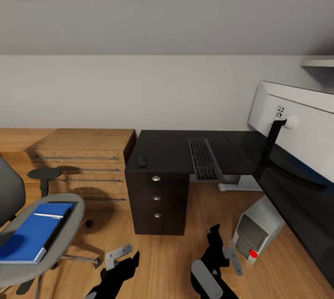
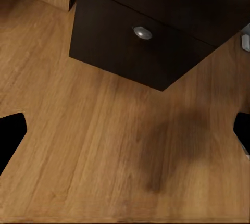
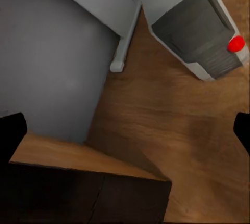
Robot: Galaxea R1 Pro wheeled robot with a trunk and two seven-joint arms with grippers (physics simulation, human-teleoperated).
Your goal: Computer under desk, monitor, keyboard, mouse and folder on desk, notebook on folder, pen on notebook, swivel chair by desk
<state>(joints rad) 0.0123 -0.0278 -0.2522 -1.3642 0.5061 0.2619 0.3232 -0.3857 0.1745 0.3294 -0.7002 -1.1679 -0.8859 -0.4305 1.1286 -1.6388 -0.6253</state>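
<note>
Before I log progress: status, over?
Both claws empty, low over floor. Folder on chair, notebook and pen on it. Keyboard on desk. Nothing blocking.

Keyboard point(image 1: 202, 158) on the desk point(image 1: 167, 150) — monitor point(image 1: 297, 127) right, computer point(image 1: 257, 229) beneath, swivel chair point(image 1: 28, 225) left.

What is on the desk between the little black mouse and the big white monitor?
The keyboard lies between the mouse and the monitor on the desk; the head view shows it.
</note>
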